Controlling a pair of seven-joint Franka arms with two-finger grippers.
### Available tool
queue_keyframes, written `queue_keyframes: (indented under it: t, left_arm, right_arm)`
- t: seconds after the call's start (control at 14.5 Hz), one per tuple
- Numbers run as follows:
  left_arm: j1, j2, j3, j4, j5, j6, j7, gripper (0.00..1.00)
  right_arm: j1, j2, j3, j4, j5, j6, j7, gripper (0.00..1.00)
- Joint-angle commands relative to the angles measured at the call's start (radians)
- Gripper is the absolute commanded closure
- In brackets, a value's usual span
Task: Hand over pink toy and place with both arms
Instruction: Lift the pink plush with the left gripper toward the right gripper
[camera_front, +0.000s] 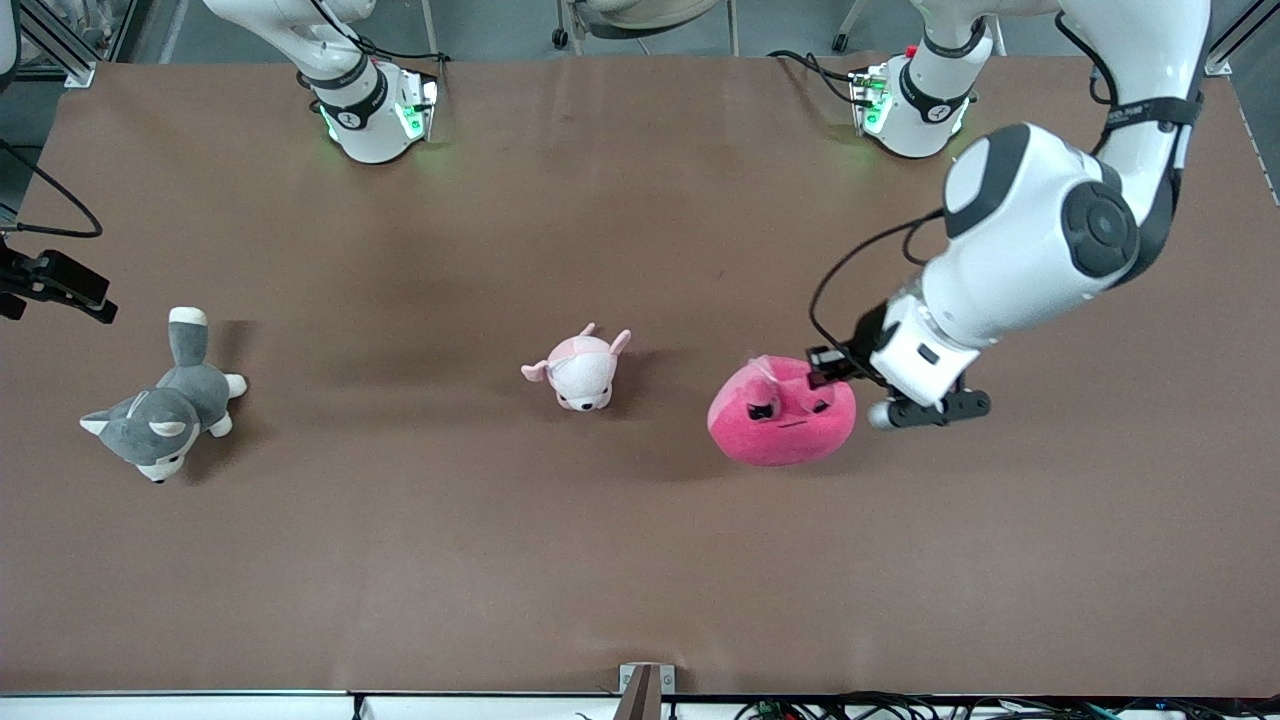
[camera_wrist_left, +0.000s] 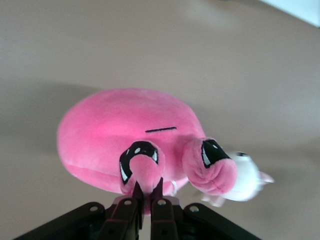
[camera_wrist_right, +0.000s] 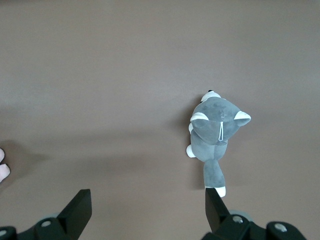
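The pink toy (camera_front: 782, 412), a round hot-pink plush with black angry eyes, is toward the left arm's end of the table. My left gripper (camera_front: 828, 376) is over its top edge. In the left wrist view the left gripper (camera_wrist_left: 147, 187) is shut on a fold of the pink toy (camera_wrist_left: 125, 130) beside one eye. The toy hangs above the table. My right gripper (camera_wrist_right: 147, 205) is open and empty, high over bare table, and waits. It shows at the left edge of the front view.
A pale pink-and-white animal plush (camera_front: 580, 370) lies mid-table beside the pink toy and peeks out past it in the left wrist view (camera_wrist_left: 247, 180). A grey-and-white dog plush (camera_front: 165, 405) lies toward the right arm's end and shows in the right wrist view (camera_wrist_right: 217, 130).
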Motion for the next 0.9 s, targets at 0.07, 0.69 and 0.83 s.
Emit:
queue_keyframes:
  t: [0.07,0.69,0.83]
  left_arm:
    - [-0.105,0.034,-0.019,0.128,-0.014,-0.015,-0.166,1.0]
    - [-0.376,0.154,-0.018,0.271,-0.027,0.265,-0.54,1.0]
    - [-0.412,0.183,-0.021,0.271,-0.027,0.368,-0.62,1.0]
  right_arm:
    - [0.002,-0.009,0.004,-0.008,-0.024,0.0,0.004,0.0]
    - [0.0,-0.009,0.004,-0.009,-0.024,-0.002,0.002,0.0]
    - [-0.003,-0.009,0.004,-0.009,-0.024,-0.003,0.004,0.0]
